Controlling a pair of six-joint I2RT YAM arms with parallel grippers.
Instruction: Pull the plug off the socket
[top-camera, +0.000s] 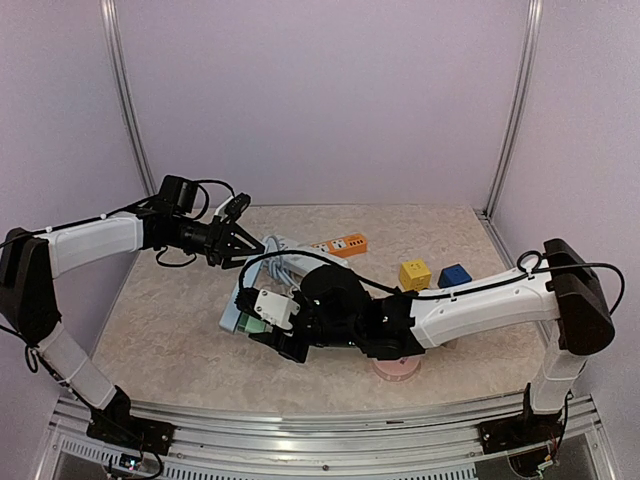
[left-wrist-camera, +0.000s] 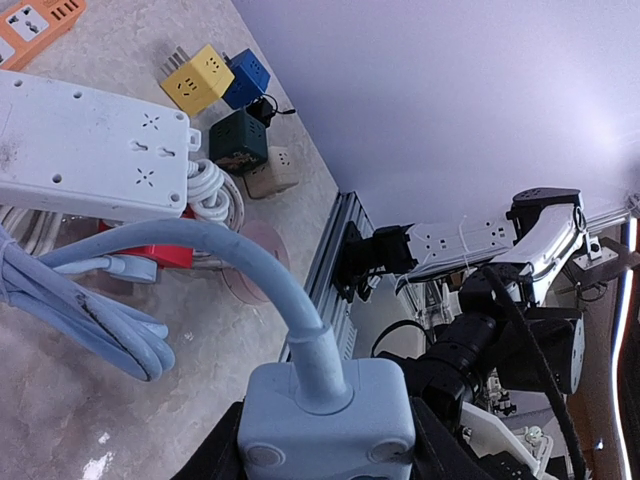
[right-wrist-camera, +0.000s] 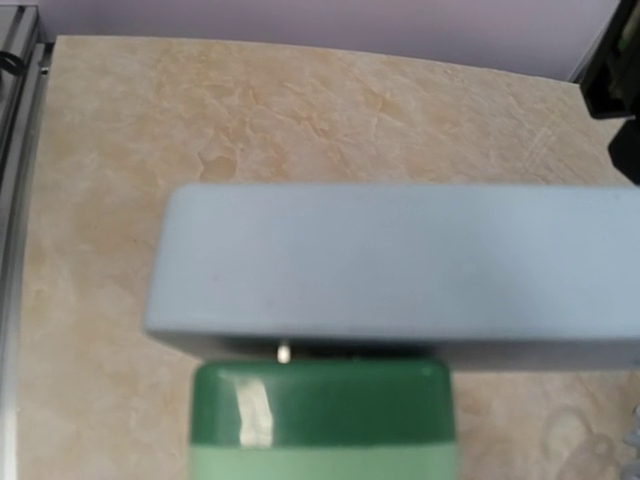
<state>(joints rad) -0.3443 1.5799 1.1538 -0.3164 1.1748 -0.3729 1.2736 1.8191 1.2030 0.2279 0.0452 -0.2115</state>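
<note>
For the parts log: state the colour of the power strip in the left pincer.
The power strip is pale blue-grey, like its cable; clearest in the left wrist view.

The left arm (top-camera: 95, 240) is extended rightward, left gripper (top-camera: 238, 250) clamped — the right arm (top-camera: 480, 300) is stretched across, right gripper (top-camera: 262, 325) lowered.

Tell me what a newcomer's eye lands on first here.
A pale blue plastic power strip on a thick cable fills the left wrist view, clamped in the left hand. The right arm stretches across mid-table toward the pale blue power strip; a yellow cube and a blue cube sit beyond it.
</note>
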